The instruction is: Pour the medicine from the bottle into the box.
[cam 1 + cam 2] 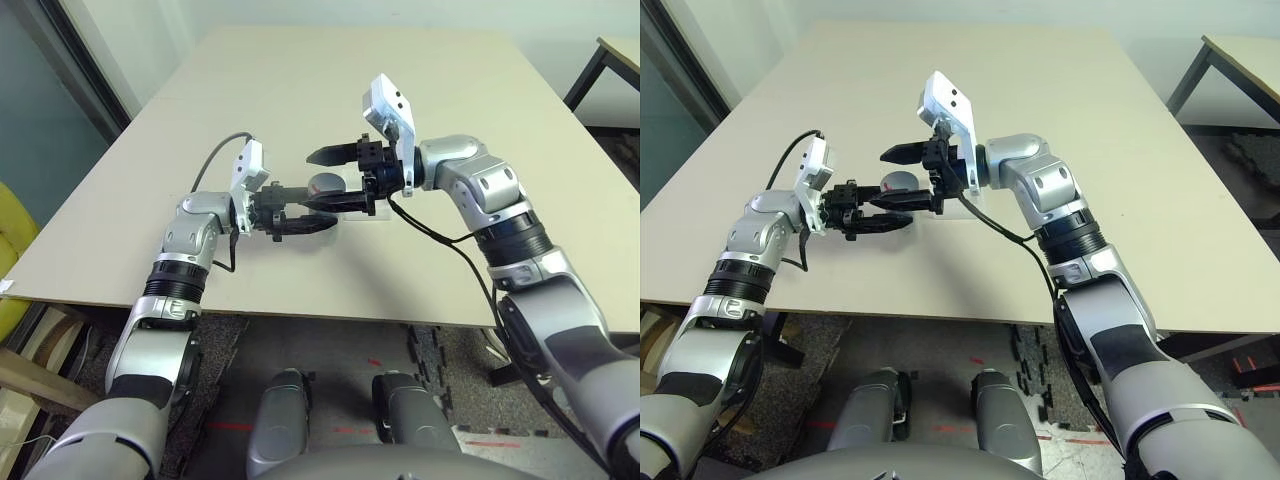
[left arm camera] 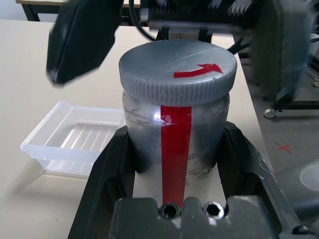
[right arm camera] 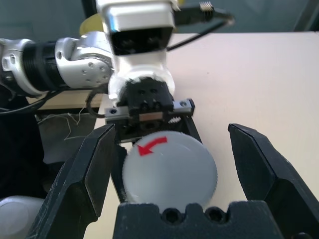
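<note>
Two grippers meet above the near part of the table [image 1: 470, 90], and we take them from our side outward. Nearest, our left gripper [image 2: 174, 164] points level toward the right, its fingers pinching the bottle [image 2: 175, 134] by its silver-grey body, red stripe facing the wrist camera. The ribbed grey cap [image 2: 177, 69], marked with a red arrow, sits on the bottle's mouth. Our right gripper [image 3: 172, 159] faces it from the other side, fingers spread wide either side of the cap, not touching. Beyond, the box [image 2: 75, 139] lies flat on the table, just beside the bottle.
</note>
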Controlling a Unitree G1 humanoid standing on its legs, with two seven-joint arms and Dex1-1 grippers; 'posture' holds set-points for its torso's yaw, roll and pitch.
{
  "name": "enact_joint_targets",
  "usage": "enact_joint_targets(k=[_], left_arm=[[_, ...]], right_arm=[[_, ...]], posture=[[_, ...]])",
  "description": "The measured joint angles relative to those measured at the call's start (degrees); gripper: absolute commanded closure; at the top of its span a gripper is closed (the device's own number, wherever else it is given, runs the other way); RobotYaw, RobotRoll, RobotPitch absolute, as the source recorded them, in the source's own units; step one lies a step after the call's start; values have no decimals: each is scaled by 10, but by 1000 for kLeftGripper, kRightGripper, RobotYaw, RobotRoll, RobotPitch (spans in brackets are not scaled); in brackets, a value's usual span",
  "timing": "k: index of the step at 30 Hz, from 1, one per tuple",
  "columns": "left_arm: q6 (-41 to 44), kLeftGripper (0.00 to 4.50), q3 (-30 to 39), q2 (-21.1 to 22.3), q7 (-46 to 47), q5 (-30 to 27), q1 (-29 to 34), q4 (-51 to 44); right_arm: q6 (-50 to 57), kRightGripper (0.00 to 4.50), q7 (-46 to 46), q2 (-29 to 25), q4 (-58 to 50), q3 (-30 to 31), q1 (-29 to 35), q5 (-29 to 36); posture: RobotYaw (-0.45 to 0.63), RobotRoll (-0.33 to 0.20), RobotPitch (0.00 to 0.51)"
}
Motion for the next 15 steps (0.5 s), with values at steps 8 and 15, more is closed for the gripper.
enact_joint_targets(k=[8,15], left_arm=[[4,2013,-1,0,0,0,0,-4],[6,2013,-2,1,5,0,0,-4]], right_arm=[[-14,0,-10,1,22,-1,0,-11],[-16,0,2,-22,22,-3,2,-5]], posture=[[-29,0,62],[-31,0,67]])
